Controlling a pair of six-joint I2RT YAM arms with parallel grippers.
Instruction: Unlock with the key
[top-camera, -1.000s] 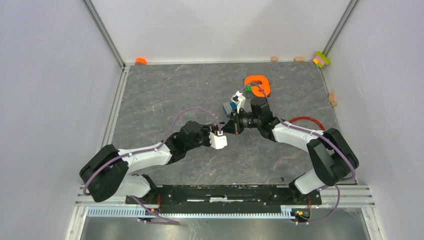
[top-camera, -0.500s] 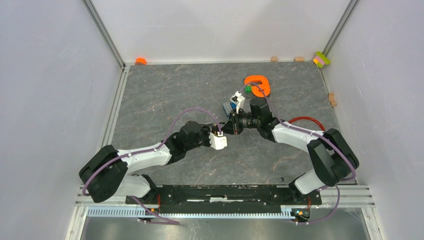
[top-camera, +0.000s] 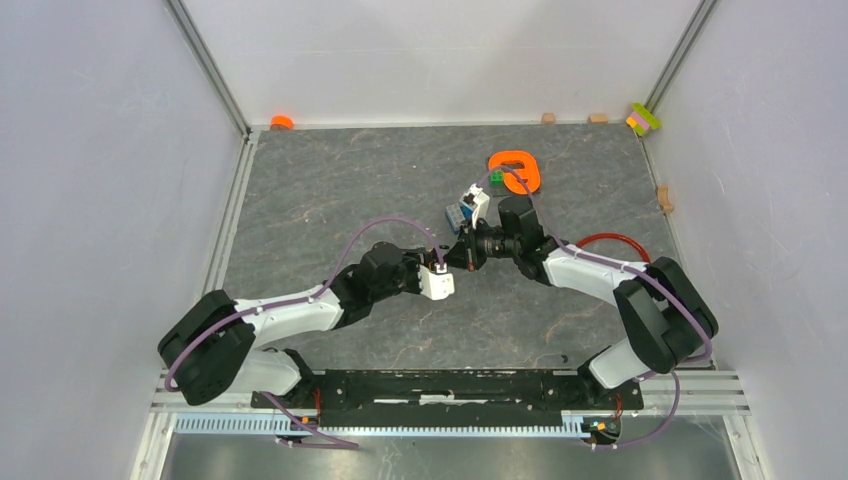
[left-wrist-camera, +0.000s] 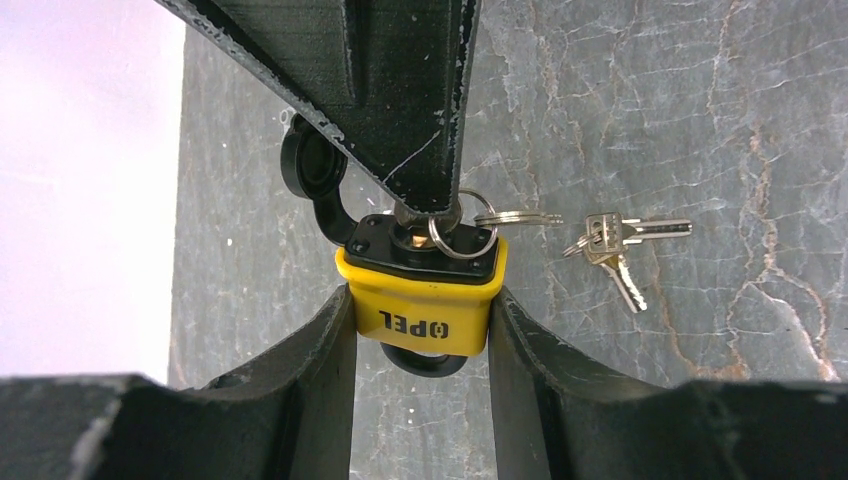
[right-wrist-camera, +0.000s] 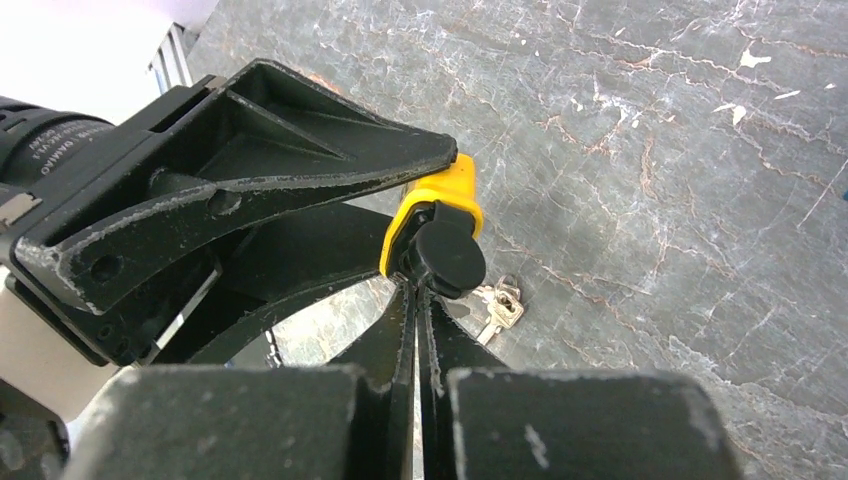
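A small yellow padlock (left-wrist-camera: 420, 300) marked OPEL, with a black top and an open black dust cap (left-wrist-camera: 312, 165), is clamped between the fingers of my left gripper (left-wrist-camera: 420, 320), above the table. My right gripper (right-wrist-camera: 418, 290) comes in from above, jaws pressed together on the key (left-wrist-camera: 407, 214), which sits in the padlock's keyhole. Its ring (left-wrist-camera: 462, 236) and a spare key (left-wrist-camera: 520, 217) hang beside it. A further small silver key bunch (left-wrist-camera: 612, 245) shows over the table, also in the right wrist view (right-wrist-camera: 497, 303). In the top view both grippers meet mid-table (top-camera: 458, 256); the padlock is hidden there.
An orange ring-shaped piece (top-camera: 516, 170) with a green brick (top-camera: 497, 177) lies behind the right arm. A red cable (top-camera: 610, 240) loops to its right. Small blocks (top-camera: 643, 119) and an orange cap (top-camera: 281, 122) sit along the back wall.
Almost nothing differs. The right wrist has shifted very slightly at the padlock; both grips hold as before.
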